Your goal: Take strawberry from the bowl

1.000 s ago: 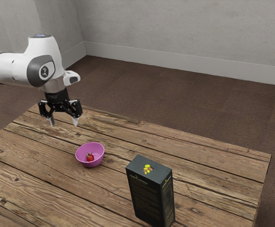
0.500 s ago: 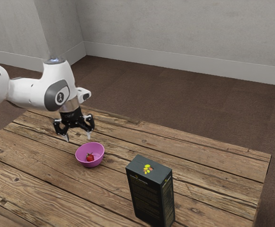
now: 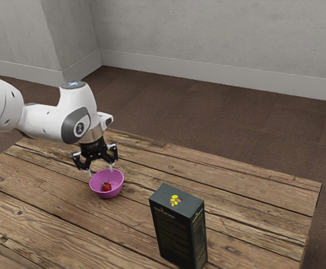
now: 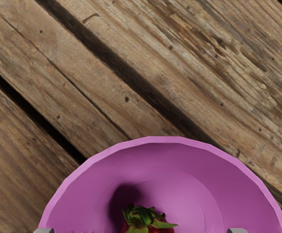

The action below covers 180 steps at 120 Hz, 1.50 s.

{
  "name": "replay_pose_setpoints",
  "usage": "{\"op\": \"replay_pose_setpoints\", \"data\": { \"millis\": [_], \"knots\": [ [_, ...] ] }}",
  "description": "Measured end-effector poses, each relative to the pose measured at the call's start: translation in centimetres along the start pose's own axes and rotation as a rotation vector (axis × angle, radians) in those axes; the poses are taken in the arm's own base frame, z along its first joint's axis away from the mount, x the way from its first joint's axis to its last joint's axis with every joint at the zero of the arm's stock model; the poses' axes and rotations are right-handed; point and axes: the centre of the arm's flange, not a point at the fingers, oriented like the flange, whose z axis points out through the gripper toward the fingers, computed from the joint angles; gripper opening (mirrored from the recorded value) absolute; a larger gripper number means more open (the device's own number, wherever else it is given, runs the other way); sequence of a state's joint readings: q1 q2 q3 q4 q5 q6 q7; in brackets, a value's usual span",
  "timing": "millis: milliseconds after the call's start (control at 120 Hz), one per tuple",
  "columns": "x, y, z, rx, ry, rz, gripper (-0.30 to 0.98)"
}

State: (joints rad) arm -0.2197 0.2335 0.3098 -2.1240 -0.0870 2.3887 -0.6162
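Observation:
My gripper (image 3: 101, 170) hangs just above the back rim of the pink bowl (image 3: 114, 192) in the exterior view, its two fingers wide apart with nothing between them. Inside that bowl lies a red strawberry (image 3: 106, 186) with a green leafy top. In the wrist view the bowl (image 4: 170, 141) is large and close under the hand. The strawberry (image 4: 148, 225) rests on the bowl's floor, leaves toward the camera, its lower part cut off by the view's edge.
A tall dark box (image 3: 179, 230) with a yellow fruit print stands upright on the plank table (image 3: 252, 196), toward the exterior view's right and nearer its camera than the bowl.
My hand has come down and toward the exterior view's right, from behind the bowl to close over its rim. Bowl, strawberry and box have stayed put.

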Motion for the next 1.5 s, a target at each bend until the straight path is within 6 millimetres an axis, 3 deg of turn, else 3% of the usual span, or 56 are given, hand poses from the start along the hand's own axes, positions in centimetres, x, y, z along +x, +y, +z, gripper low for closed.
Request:
{"op": "replay_pose_setpoints", "data": {
  "millis": [767,1500],
  "knots": [
    [-1.6,0.6,3.4,-0.003,-0.003,-0.206,0.39],
    [-0.6,1.0,5.0,0.019,0.000,-0.298,0.34]
  ]
}}
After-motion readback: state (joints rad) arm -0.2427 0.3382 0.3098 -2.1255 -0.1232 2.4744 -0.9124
